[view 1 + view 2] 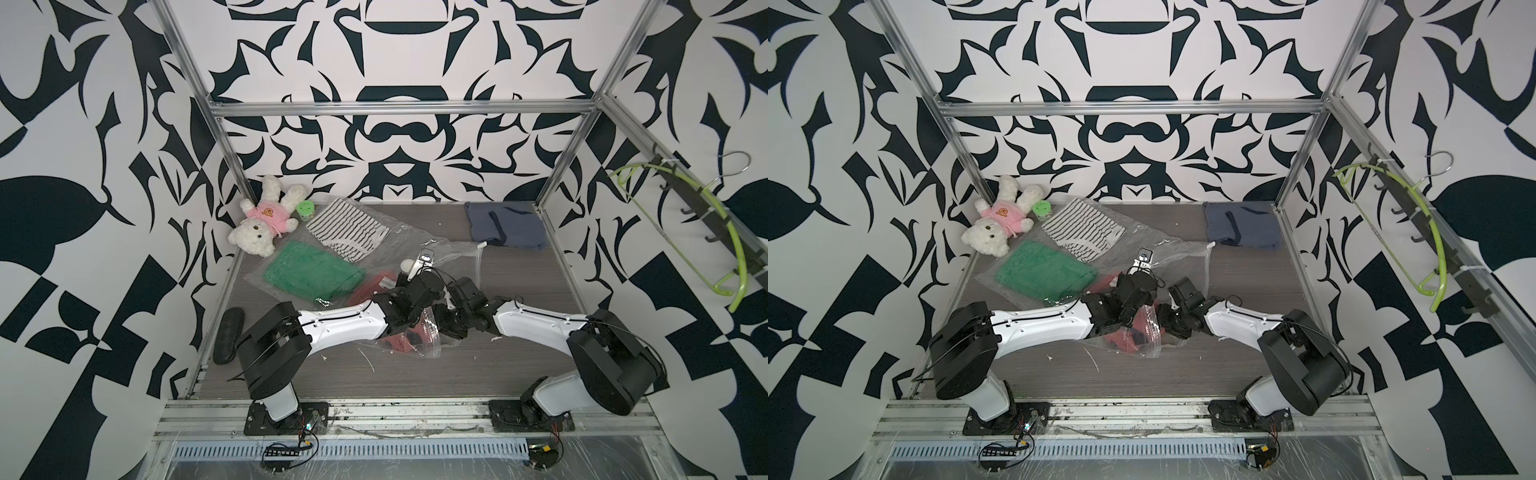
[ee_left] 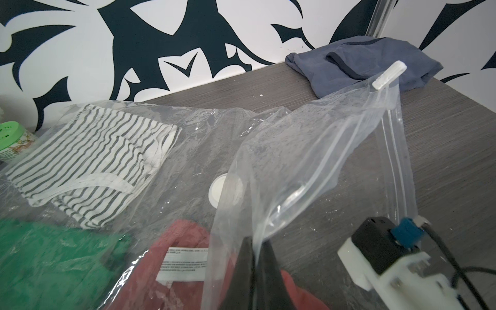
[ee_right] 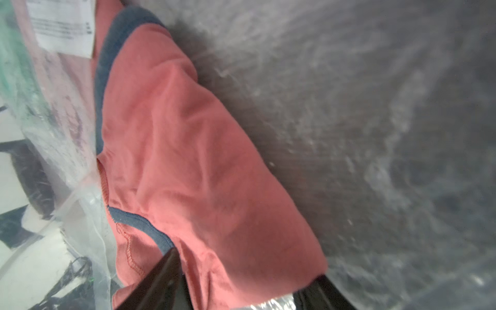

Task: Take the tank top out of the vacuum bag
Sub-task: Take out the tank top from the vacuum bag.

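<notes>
L gripper (image 2: 256, 249): clamped tight on vacuum bag (image 2: 308, 150) top film, raised off table (image 2: 442, 161). R gripper (image 3: 241, 287): in bag mouth, jaws spread astride red tank top (image 3: 188, 161) (navy trim).

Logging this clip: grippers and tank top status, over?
Left gripper shut on bag. Right gripper open astride red tank top, inside bag. Nothing blocking.
</notes>
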